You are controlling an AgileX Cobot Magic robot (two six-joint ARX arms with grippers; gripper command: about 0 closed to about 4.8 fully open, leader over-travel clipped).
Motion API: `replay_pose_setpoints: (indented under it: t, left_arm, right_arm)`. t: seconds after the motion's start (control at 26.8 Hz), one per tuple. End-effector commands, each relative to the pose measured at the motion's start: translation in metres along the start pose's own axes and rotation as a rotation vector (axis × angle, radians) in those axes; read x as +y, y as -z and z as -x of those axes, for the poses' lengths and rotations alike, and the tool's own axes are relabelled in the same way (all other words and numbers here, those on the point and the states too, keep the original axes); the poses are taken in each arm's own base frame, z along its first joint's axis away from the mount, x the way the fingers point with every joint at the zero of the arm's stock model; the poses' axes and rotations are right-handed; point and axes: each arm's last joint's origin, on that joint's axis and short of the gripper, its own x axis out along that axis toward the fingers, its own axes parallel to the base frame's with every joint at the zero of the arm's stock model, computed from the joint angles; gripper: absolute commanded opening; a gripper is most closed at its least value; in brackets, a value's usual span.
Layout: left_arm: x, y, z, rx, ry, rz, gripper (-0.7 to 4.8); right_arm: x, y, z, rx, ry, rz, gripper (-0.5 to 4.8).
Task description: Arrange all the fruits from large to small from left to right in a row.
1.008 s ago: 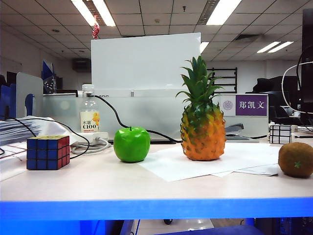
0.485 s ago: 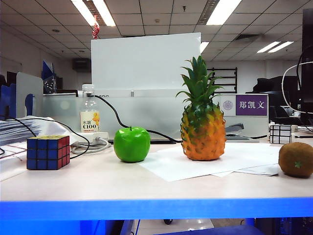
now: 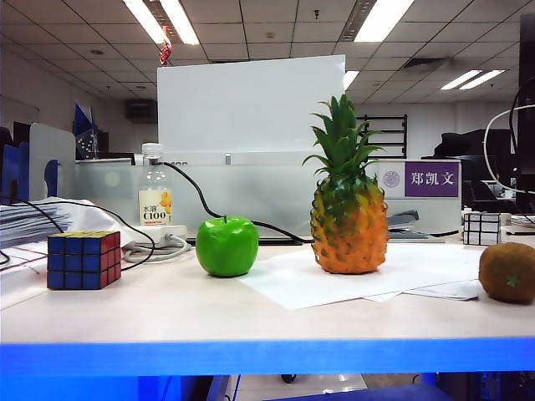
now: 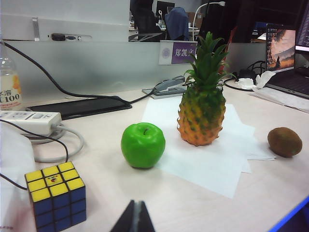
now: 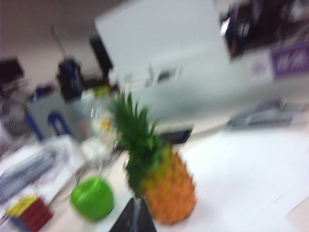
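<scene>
A: As the table (image 3: pixel 167 313) stands, how do the fruits sit?

B: In the exterior view the apple (image 3: pixel 226 246) is left, the pineapple (image 3: pixel 349 219) upright on white paper (image 3: pixel 334 280) in the middle, the kiwi (image 3: pixel 506 272) far right. A Rubik's cube (image 3: pixel 83 260) sits leftmost.

A: And the grippers?

B: The left gripper (image 4: pixel 134 218) hangs near the table's front edge, fingers together, empty. The right gripper (image 5: pixel 134 217), blurred, fingers together, faces the pineapple.
</scene>
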Motion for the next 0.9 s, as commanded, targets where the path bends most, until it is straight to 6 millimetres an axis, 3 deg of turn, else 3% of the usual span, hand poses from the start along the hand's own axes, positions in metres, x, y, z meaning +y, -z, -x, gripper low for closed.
replay_pose_setpoints:
  t: [0.04,0.11,0.22,0.49,0.9]
  left_arm:
    - [0.0,-0.002,0.0,-0.012,0.006,-0.002,-0.06]
    - [0.0,-0.002,0.0,-0.011,0.006,-0.002,-0.06]
    - [0.0,-0.002,0.0,-0.012,0.007,0.007,-0.06]
    - [0.0,-0.002,0.0,-0.012,0.007,0.015,-0.06]
    - [0.0,-0.002,0.0,-0.012,0.006,0.015,-0.06]
  right_arm:
    - [0.012,-0.023,-0.026,-0.02,-0.127,0.139,0.65]
    - [0.016,-0.03,-0.046,0.006,-0.148,0.168,1.51]
    - [0.021,-0.039,-0.081,0.046,-0.184,0.186,4.79]
    - [0.018,-0.043,-0.148,0.123,-0.212,0.175,4.79]
    - [0.008,-0.027,-0.206,0.197,-0.235,0.226,4.79]
